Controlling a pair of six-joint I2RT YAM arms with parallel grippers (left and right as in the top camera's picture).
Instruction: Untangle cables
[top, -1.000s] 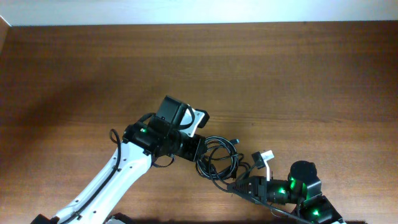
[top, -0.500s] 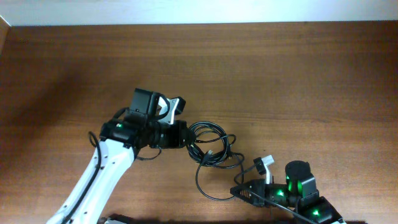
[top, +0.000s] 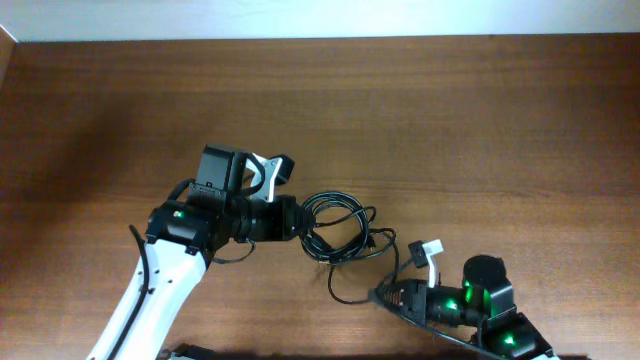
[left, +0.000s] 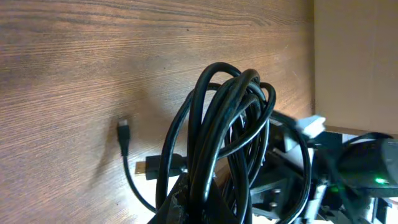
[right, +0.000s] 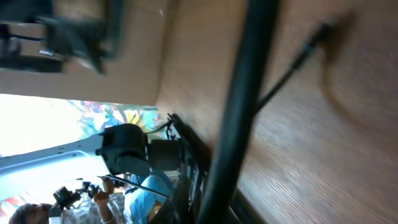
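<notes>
Cables hung in one black bunch above the table, toward its near edge. The left gripper was clamped on the bunch; the right gripper pinched one strand. They looked light, soft and bendy, best held by a loose end.

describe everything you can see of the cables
The cables are thin, glossy black cords, rubbery-looking, wound into one tangled coil of overlapping loops above the middle of the wooden table. The left gripper has its jaws shut on the coil's left edge. One loose strand curves down and right to the right gripper, whose jaws are shut on it. Two small plug ends stick out beside the coil.
</notes>
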